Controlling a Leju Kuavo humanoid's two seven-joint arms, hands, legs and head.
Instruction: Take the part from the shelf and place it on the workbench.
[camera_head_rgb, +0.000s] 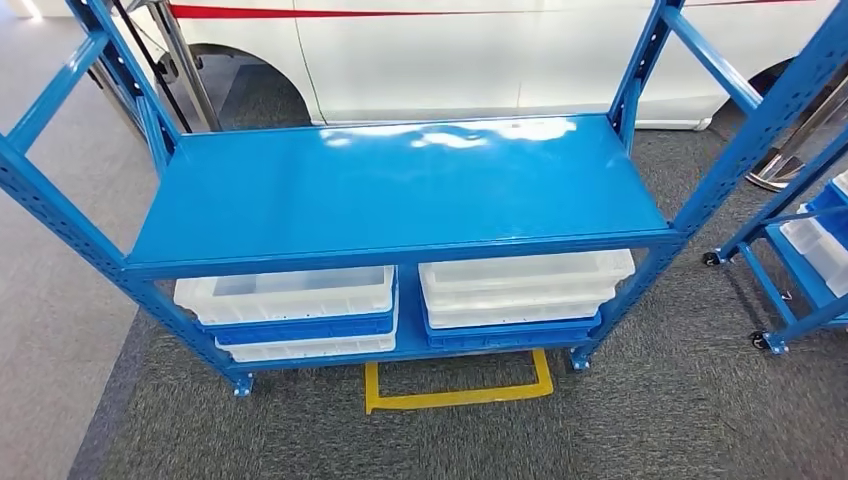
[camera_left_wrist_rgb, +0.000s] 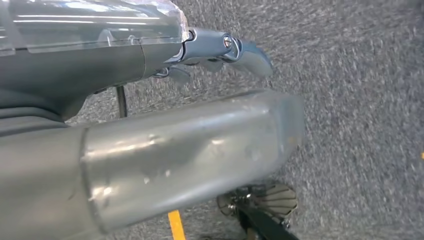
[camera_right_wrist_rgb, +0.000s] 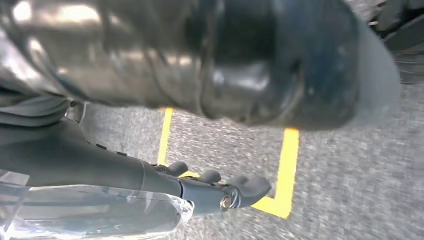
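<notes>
We see a blue rack (camera_head_rgb: 400, 190) ahead w/ a bare top shelf and white bins (camera_head_rgb: 290, 295) low down — no part visible, so direction and long axis can't be judged. Left hand (camera_left_wrist_rgb: 220, 50) and right hand (camera_right_wrist_rgb: 220, 187) hang over carpet, fingers loosely extended, holding nothing — neither looks nearer.

shelf (camera_head_rgb: 400, 190): blue steel rack on castors, glossy top deck bare, standing square on grey carpet.
lower deck: white and blue trays (camera_head_rgb: 290, 300) stacked in two piles, side by side.
</notes>
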